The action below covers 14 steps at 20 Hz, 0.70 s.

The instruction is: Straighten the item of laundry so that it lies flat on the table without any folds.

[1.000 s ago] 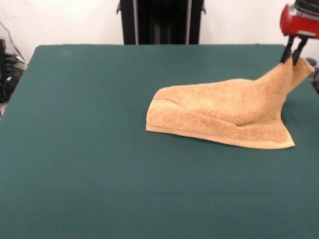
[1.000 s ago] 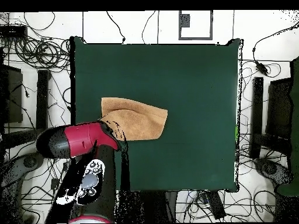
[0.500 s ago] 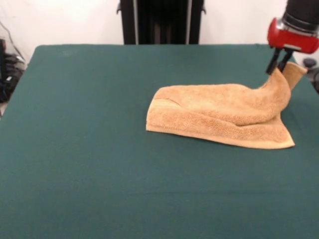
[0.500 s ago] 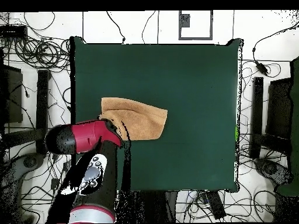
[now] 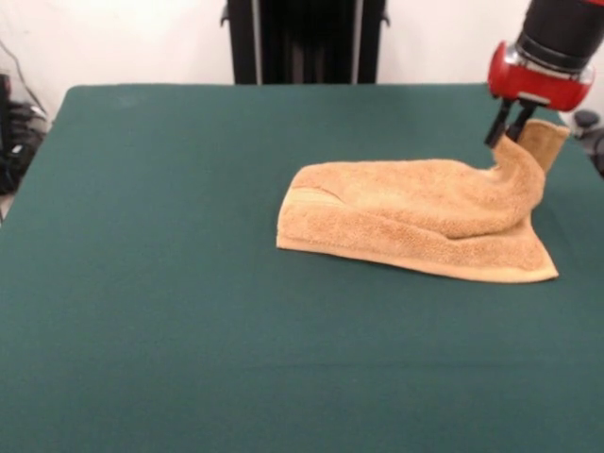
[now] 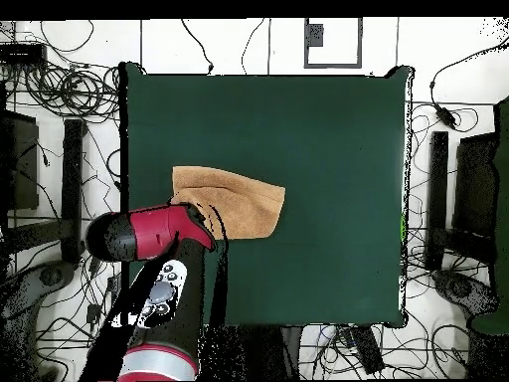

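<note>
Near the surface's right edge, front view: towel (image 5: pixel 415 217) lies folded double, one corner pinched up by the fingers (image 5: pixel 508 124).
Towel place: right half of the surface (image 5: pixel 151 283), far from the left edge; in the overhead view the towel (image 6: pixel 234 201) sits by the left edge there, partly under the red arm (image 6: pixel 149 231).
Change: over the last second the fingers came down and moved toward the surface's middle, carrying the corner; the raised peak is now lower and curls back over the body.
Meaning: looks like the corner is being dragged the wrong way for opening, or lowered to re-grip; the fold along the near edge is untouched, so the towel is not yet flat.
Fingers: nearly closed, clamped on the towel's far right corner; a flap of cloth stands up just behind them.
Contact: only the towel; fingers are clear of the surface.
Overhead: fingers hidden under the arm, grip can't be checked there.
Next, my guess: pull the corner out toward the right edge to unfold.
</note>
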Motion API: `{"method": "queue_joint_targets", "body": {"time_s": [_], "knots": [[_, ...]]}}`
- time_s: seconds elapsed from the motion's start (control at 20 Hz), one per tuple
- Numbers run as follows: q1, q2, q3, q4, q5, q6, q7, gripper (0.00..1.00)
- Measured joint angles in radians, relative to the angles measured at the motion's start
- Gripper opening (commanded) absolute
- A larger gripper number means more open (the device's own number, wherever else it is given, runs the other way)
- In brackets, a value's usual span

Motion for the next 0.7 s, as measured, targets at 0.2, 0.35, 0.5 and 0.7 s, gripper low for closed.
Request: {"method": "queue_joint_targets", "body": {"time_s": [0.2, 0.35, 0.5, 0.7], "knots": [[0.000, 0.000, -0.001, 0.000, 0.000, 0.000, 0.000, 0.00], [0.000, 0.000, -0.005, 0.000, 0.000, 0.000, 0.000, 0.00], [0.001, 0.000, -0.010, -0.001, 0.000, 0.009, 0.000, 0.00], [0.008, -0.004, -0.014, -0.006, 0.004, 0.049, 0.000, 0.00]]}}
